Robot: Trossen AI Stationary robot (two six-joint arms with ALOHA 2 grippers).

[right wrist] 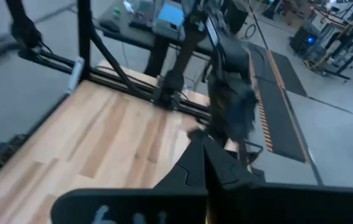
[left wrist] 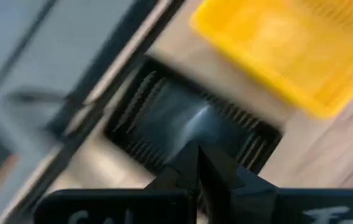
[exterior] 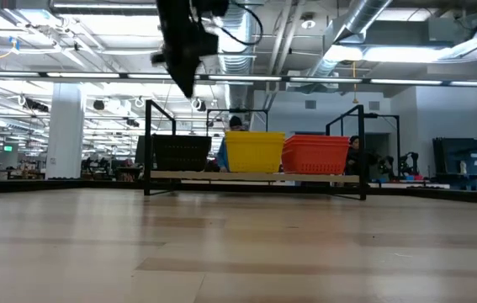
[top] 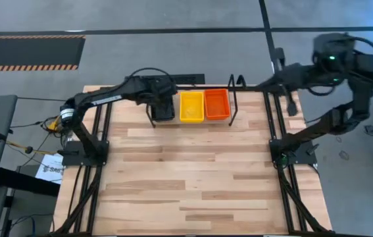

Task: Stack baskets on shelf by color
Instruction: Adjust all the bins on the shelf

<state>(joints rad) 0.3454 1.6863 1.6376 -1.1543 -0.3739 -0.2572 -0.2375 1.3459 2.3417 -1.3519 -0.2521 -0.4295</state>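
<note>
High view shows the shelf (top: 233, 100) standing at the far edge of the table (top: 193, 178), with three piles of baskets side by side on it: the black baskets (top: 164, 110) on the left, the yellow baskets (top: 191, 106) in the middle and the red-orange baskets (top: 216, 104) on the right, the last two touching and a small gap between the black and the yellow. From the low view the same row reads black (exterior: 182, 153), yellow (exterior: 255, 151), red-orange (exterior: 315, 155), all sitting between the upright end posts of the shelf (exterior: 255, 176). The left claw (top: 162, 99) hangs above the black pile, its fingers pressed together and holding nothing; its wrist view looks down past the closed tips (left wrist: 196, 163) onto the black mesh (left wrist: 182, 124), with a corner of a yellow basket (left wrist: 288, 50) beside it. The right claw (top: 279, 58) is raised off beyond the table's far right corner, well apart from the shelf, fingers shut and empty (right wrist: 204, 155).
</note>
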